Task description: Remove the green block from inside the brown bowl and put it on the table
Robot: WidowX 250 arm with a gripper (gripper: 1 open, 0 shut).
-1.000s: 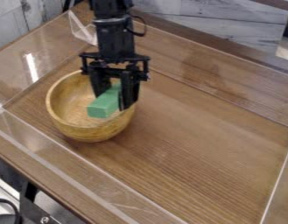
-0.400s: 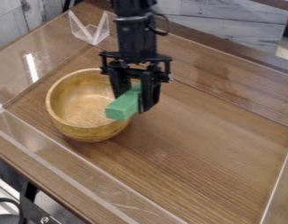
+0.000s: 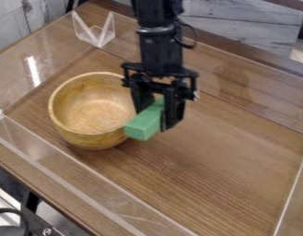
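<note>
Camera: gripper (image 3: pixel 154 104) clenched on green block (image 3: pixel 145 123), block at or over brown bowl's (image 3: pixel 88 138) right-hand rim, clearance unclear. Low carry could clip rim, tip bowl or twist block loose; releasing too soon could drop it from height onto table (image 3: pixel 203 171).

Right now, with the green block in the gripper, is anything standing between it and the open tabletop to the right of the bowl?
Nothing visible blocks it: the green block in the gripper appears just past the brown bowl's rim, with bare table beyond.
</note>
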